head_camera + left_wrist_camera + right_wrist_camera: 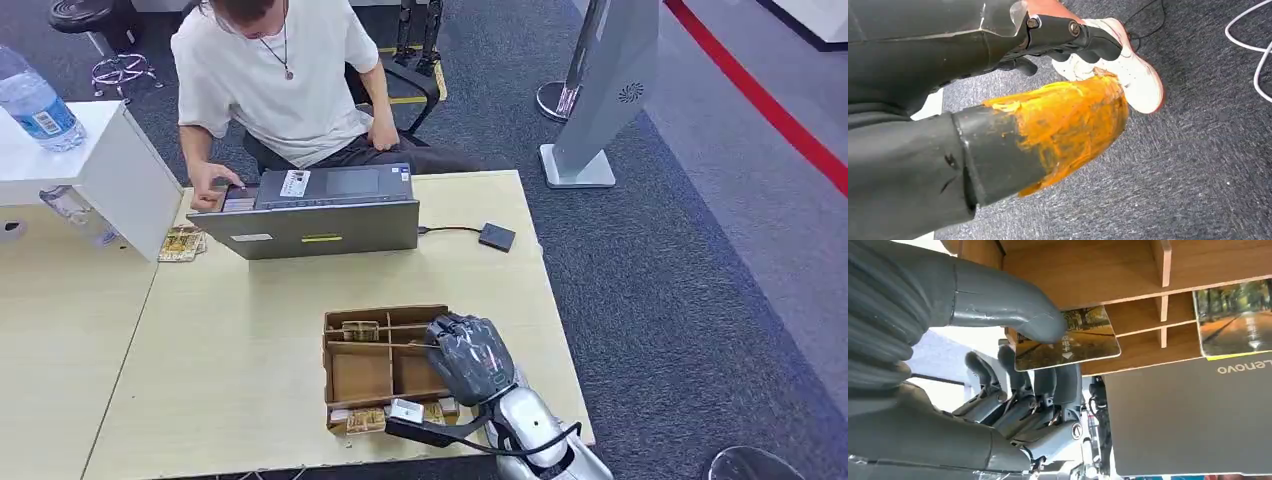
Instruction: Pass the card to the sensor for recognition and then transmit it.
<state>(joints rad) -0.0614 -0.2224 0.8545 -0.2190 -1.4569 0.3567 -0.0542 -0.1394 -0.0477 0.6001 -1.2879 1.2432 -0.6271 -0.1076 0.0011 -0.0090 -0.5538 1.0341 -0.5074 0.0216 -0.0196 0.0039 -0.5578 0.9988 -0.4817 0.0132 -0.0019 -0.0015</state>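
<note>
My right hand [470, 358] hovers over the right side of the wooden divided box [355, 375] at the table's near edge. In the right wrist view its thumb [1013, 305] presses on top of a card [1073, 340] printed with a tree-lined road, and the fingers [1018, 385] curl beneath it, so the card is pinched at the box's edge. A small black sensor [497, 237] lies further back on the table, wired to the laptop [320, 215]. My left hand [998, 145], thumb coated orange, hangs over the carpet holding nothing.
A person sits behind the laptop with a hand [213, 185] on it. More cards lie in the box [361, 330] and beside the laptop [182, 243]. A water bottle [35, 100] stands on a white stand at left. A white shoe [1128, 70] is near my left hand.
</note>
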